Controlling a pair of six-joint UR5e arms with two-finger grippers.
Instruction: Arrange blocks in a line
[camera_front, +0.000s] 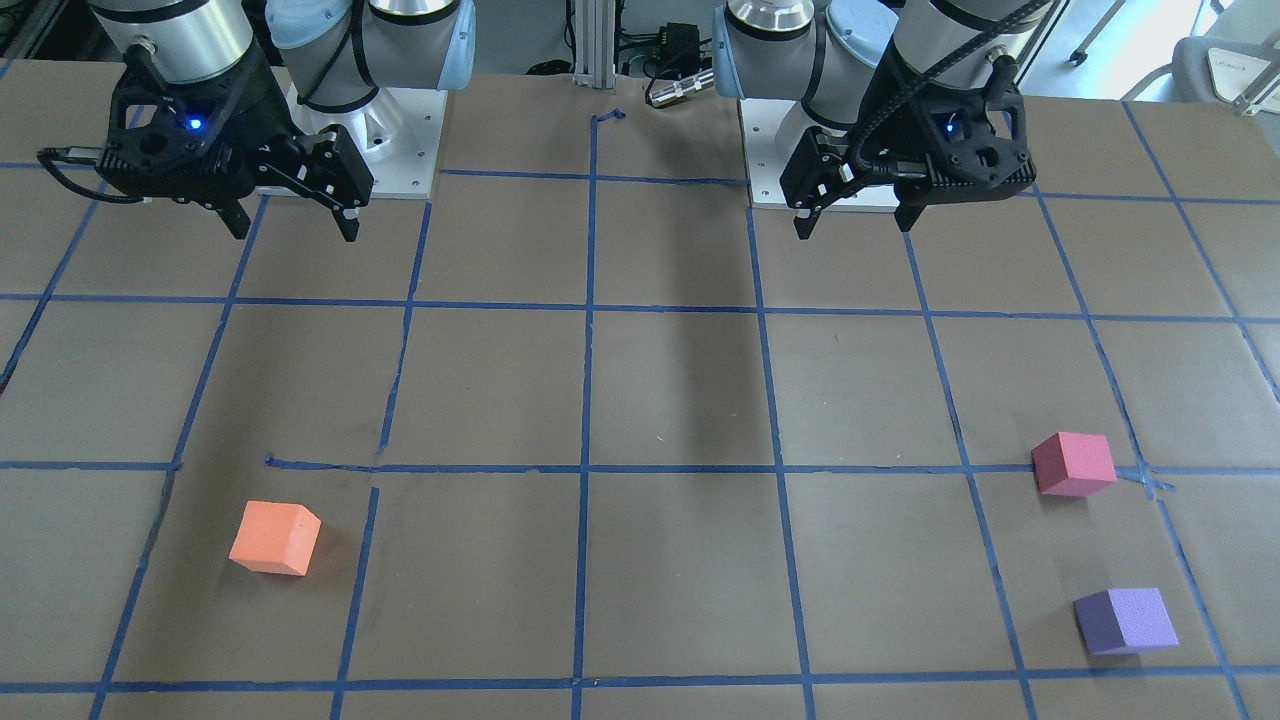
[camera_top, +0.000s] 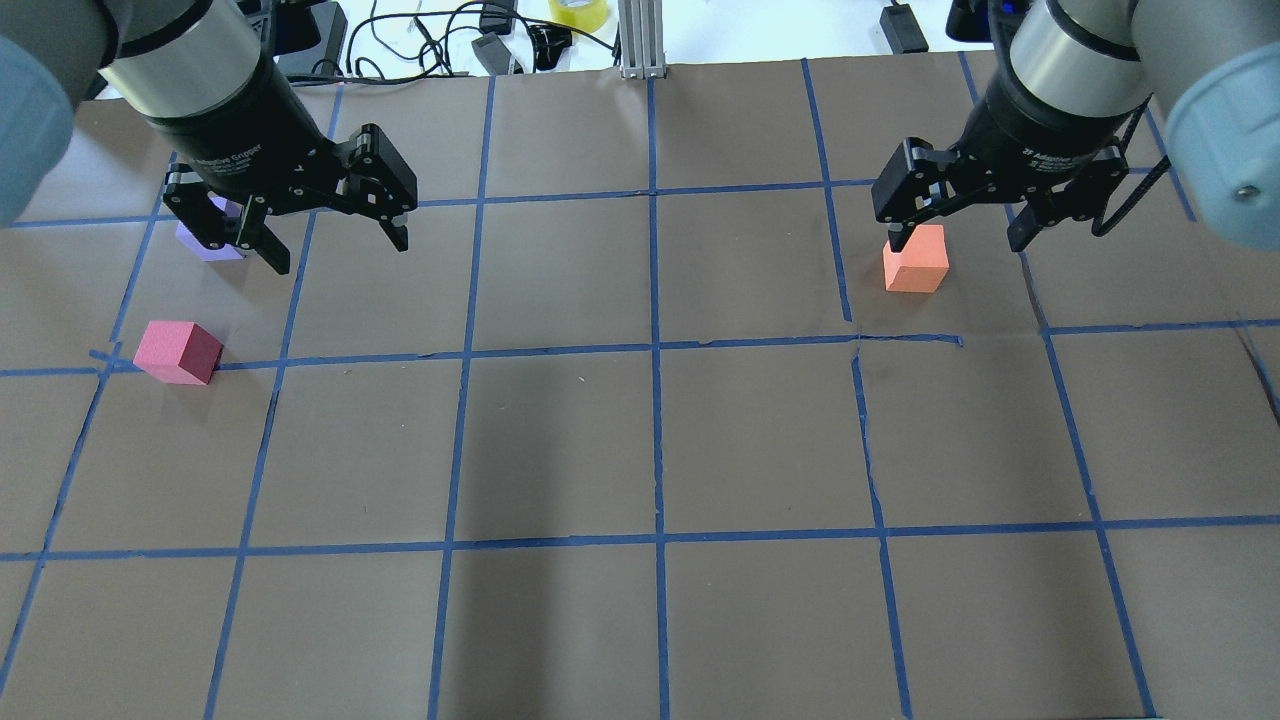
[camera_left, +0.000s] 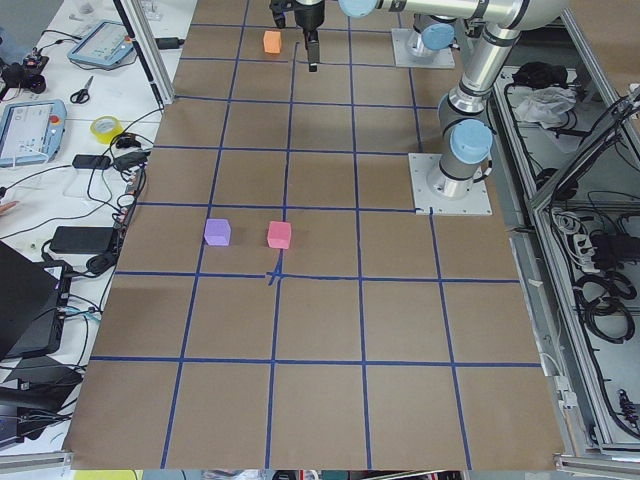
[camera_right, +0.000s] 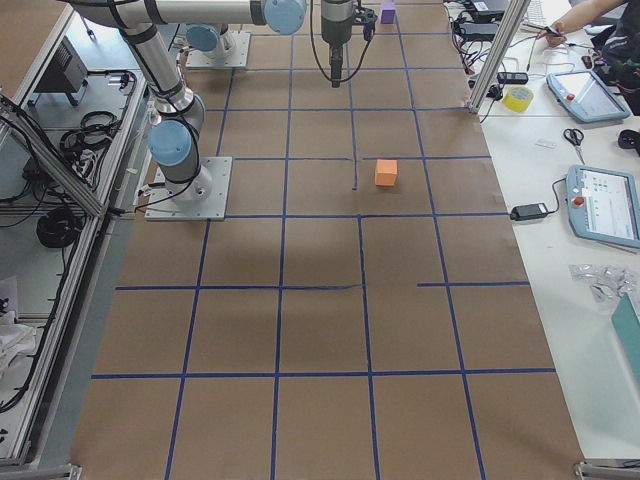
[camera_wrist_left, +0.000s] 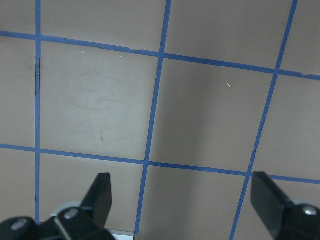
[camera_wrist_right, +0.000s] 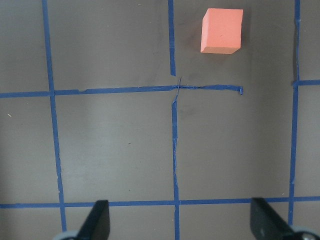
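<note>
One orange block (camera_front: 275, 538) nearer right gripper (camera_front: 296, 230); pinkish-red block (camera_front: 1073, 464) and purple block (camera_front: 1125, 620) nearer left gripper (camera_front: 852, 228), all toward far edge. Both spread wide, empty.

orange block (camera_front: 275, 538), pinkish-red block (camera_front: 1073, 464), purple block (camera_front: 1125, 620) (brown table (camera_front: 680, 580))

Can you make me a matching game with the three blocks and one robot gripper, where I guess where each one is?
Things:
1 orange block
2 pinkish-red block
3 purple block
4 left gripper

Places or states:
A open, holding nothing
B right beside a tape crossing, on the robot's left
C alone on the robot's right side
D on the robot's left, farthest out from the robot

Pairs: 1-C, 2-B, 3-D, 4-A
</note>
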